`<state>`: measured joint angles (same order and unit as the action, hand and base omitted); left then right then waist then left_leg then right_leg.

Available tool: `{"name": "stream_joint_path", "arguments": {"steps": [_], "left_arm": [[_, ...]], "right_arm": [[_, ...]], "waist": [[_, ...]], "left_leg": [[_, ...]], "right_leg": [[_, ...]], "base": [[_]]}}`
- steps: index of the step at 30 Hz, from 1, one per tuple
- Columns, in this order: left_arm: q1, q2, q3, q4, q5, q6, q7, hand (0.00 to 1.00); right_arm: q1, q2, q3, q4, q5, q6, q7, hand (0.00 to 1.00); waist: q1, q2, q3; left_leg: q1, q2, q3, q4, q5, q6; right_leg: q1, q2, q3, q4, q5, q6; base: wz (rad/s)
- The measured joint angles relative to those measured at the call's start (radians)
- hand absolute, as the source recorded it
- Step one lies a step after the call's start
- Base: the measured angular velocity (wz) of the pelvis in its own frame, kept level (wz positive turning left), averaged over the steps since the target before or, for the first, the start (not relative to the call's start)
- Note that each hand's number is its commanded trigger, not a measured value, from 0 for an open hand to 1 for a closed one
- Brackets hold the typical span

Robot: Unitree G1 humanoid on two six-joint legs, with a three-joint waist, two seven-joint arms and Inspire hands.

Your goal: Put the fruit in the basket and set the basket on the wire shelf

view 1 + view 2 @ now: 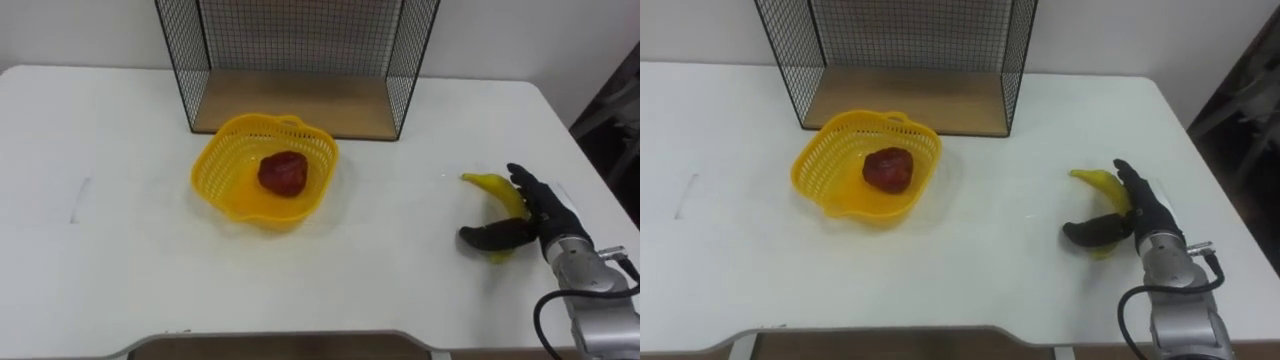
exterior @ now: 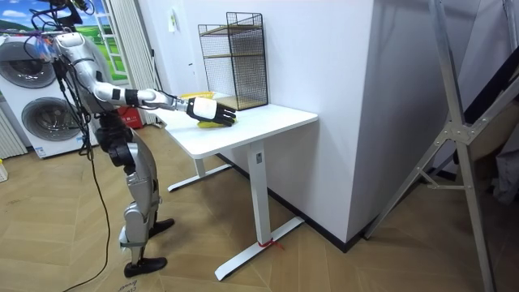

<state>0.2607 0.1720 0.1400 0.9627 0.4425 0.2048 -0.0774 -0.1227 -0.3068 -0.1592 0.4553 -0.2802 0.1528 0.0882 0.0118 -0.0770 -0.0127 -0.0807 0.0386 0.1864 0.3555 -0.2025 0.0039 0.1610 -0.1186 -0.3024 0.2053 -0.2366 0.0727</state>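
A yellow plastic basket (image 1: pixel 213 165) sits on the white table (image 1: pixel 120 260), just in front of the black wire shelf (image 1: pixel 300 105) with its wooden floor. One red fruit (image 1: pixel 284 172) lies inside the basket. Far to the right lies a yellow banana (image 1: pixel 497 192), still resting on the table. My right hand (image 1: pixel 545 215) lies over it, with the fingers along its far side and the thumb curled across its near end. In the room view I stand at the table's long front side with the right arm stretched out to the banana (image 2: pixel 209 124).
The shelf (image 2: pixel 235 61) stands at the table's back edge against the wall. The table's right edge (image 1: pixel 590 150) runs close beside the banana. Washing machines (image 2: pixel 32 97) stand behind me in the room view.
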Motion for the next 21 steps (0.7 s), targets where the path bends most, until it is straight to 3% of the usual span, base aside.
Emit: {"name": "stream_joint_path", "arguments": {"steps": [6,14,15,16,17,21], "left_arm": [[-0.006,0.0,0.0,0.0,0.001,0.0,0.001,0.0],[-0.007,0.0,0.0,0.002,0.0,0.007,0.008,0.0],[-0.007,0.0,0.0,0.002,0.0,0.007,0.011,0.0],[-0.009,0.0,0.0,0.002,0.0,0.007,0.013,0.0],[-0.01,-0.001,0.0,0.002,0.0,0.007,0.018,0.0],[-0.015,-0.001,0.0,0.002,0.0,0.007,0.032,0.0]], "right_arm": [[-0.005,0.0,0.0,0.013,-0.007,0.001,-0.001,0.0],[-0.007,0.0,-0.002,0.063,-0.023,-0.012,-0.008,0.0],[-0.009,0.0,-0.002,0.077,-0.023,-0.018,-0.012,0.51],[-0.009,0.0,-0.002,0.089,-0.026,-0.023,-0.014,0.83],[-0.009,0.0,-0.002,0.099,-0.034,-0.029,-0.014,1.0],[-0.011,0.0,-0.002,0.11,-0.045,-0.031,-0.028,1.0]], "waist": [[0.0,0.002,0.008],[0.006,-0.009,0.0094],[0.007,-0.012,0.0091],[0.01,-0.014,0.0094],[0.013,-0.015,0.0099],[0.022,-0.015,0.01]], "left_leg": [[-0.012,0.0,-0.007,0.011,-0.004,0.006],[-0.01,-0.002,-0.026,0.014,-0.004,0.006],[-0.008,-0.002,-0.027,0.014,-0.004,0.006],[-0.008,-0.001,-0.029,0.015,-0.004,0.005],[-0.008,-0.001,-0.032,0.017,-0.004,0.005],[-0.009,-0.001,-0.033,0.021,-0.007,0.001]], "right_leg": [[-0.001,-0.001,-0.005,0.001,0.001,0.001],[0.01,0.0,-0.029,0.003,0.001,0.002],[0.014,0.001,-0.031,0.003,0.001,0.002],[0.015,0.002,-0.031,0.004,0.001,0.002],[0.015,0.002,-0.03,0.004,0.001,0.002],[0.015,0.002,-0.031,0.007,0.001,0.002]], "base": [[0.02],[0.05],[0.05],[0.0],[0.0],[0.0]]}}
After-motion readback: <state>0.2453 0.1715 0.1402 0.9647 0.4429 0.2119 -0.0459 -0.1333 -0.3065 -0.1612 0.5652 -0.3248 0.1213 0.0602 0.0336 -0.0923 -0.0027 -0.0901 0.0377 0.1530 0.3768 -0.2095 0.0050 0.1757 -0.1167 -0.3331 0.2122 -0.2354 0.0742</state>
